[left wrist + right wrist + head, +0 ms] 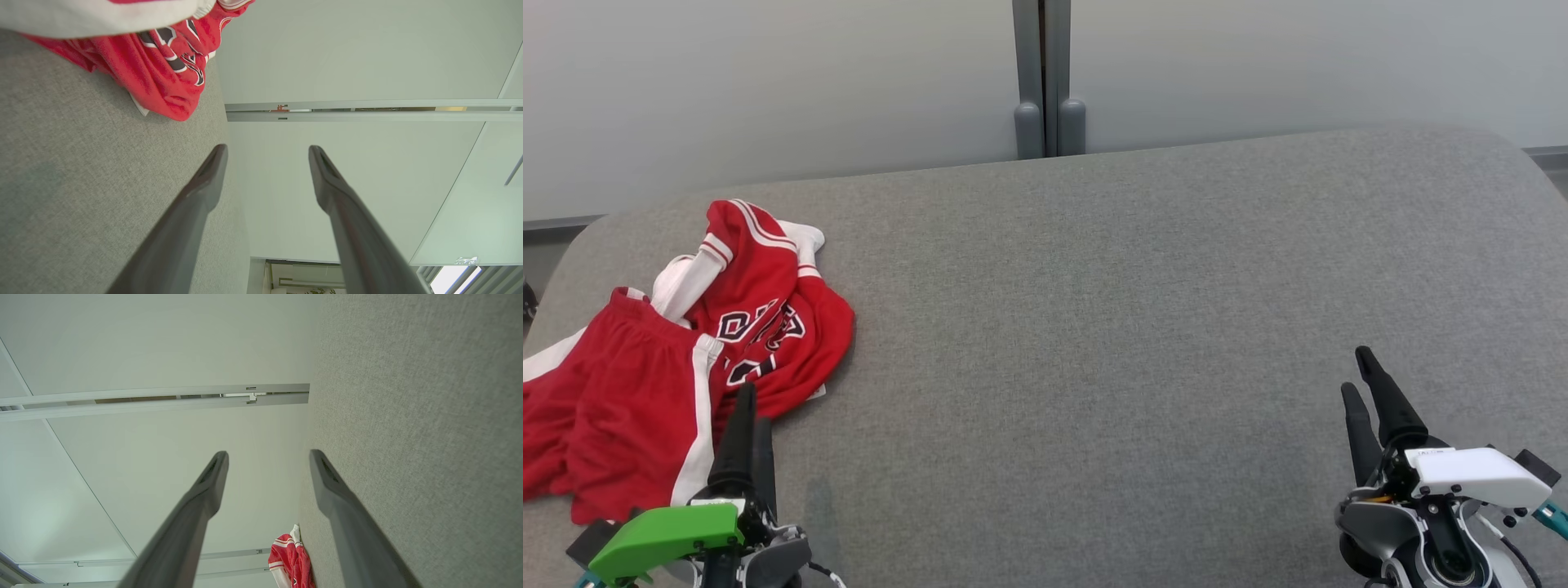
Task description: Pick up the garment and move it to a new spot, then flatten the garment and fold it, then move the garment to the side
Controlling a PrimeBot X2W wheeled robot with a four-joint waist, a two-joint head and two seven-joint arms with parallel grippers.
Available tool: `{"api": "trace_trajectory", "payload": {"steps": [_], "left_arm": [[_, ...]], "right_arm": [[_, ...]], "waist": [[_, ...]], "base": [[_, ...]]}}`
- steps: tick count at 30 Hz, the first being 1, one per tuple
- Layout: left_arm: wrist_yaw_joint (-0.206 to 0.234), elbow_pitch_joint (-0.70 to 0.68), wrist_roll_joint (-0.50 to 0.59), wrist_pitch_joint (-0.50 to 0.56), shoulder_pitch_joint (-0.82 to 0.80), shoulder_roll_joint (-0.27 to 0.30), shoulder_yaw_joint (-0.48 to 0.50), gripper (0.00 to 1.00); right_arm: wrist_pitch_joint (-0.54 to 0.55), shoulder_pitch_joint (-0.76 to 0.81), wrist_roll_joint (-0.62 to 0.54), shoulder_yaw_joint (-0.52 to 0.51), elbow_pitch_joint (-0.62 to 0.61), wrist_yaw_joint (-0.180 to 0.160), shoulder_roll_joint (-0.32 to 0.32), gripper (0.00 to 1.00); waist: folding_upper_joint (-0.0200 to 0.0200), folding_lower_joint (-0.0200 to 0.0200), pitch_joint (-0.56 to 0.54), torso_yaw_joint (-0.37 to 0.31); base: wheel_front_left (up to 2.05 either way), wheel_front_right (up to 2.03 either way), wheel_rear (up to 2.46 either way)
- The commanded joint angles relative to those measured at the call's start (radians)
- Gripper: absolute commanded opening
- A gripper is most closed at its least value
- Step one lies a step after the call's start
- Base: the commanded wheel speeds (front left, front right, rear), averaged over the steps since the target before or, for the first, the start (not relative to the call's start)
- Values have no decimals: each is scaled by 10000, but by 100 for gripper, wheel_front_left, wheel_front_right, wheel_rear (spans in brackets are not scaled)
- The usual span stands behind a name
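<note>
1. On the left end of the grey desk (1094,286), close to its rounded far corner and running off the left edge of the head view, lies the garment (645,384). It is red cloth crumpled in a heap, with white stripes and dark lettering outlined in white.
2. My left pincer (753,407) shows at the lower left of the head view under a green wrist cover (662,535). Its dark fingers point up the view, and their tips overlap the garment's near edge there.
3. From the left wrist view I see that pincer (267,148) with its two fingers spread wide apart, holding nothing. The garment (163,77) lies ahead at the upper left of that view, clear of both fingers.
4. My right pincer (1356,369) sits at the lower right of the head view under a white wrist cover (1474,474). It is over bare grey desk, well apart from the garment.
5. From the right wrist view I see that pincer (268,453) also standing wide open and holding nothing. The garment (292,555) appears small and far off near the bottom edge, between the two fingers.
6. Behind the desk stands a pale wall of panels (768,82) with a grey post (1045,82) at the seam.
7. Neither pincer's fingertips touch the desk surface.
</note>
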Motion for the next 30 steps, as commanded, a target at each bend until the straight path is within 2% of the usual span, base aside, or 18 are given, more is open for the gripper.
{"api": "trace_trajectory", "payload": {"steps": [1,9,20,30], "left_arm": [[-19,-267,109,-124,-314,66,-34,100],[-23,-507,799,-430,-391,194,-286,100],[-31,-752,3349,-904,-450,224,-332,100],[-37,-904,5780,-1250,-426,215,-364,100]], "right_arm": [[-125,-338,-59,74,-305,3,-48,100],[-421,-424,-449,311,-618,4,-134,100],[-897,-589,-2128,609,-964,4,-316,100],[-1243,-647,-4263,779,-965,5,-448,100]], "waist": [[0,0,0,6],[0,0,9,39],[0,0,19,53],[0,0,-10,55]], "base": [[0,0,0],[0,0,0],[0,0,0],[0,0,0]]}}
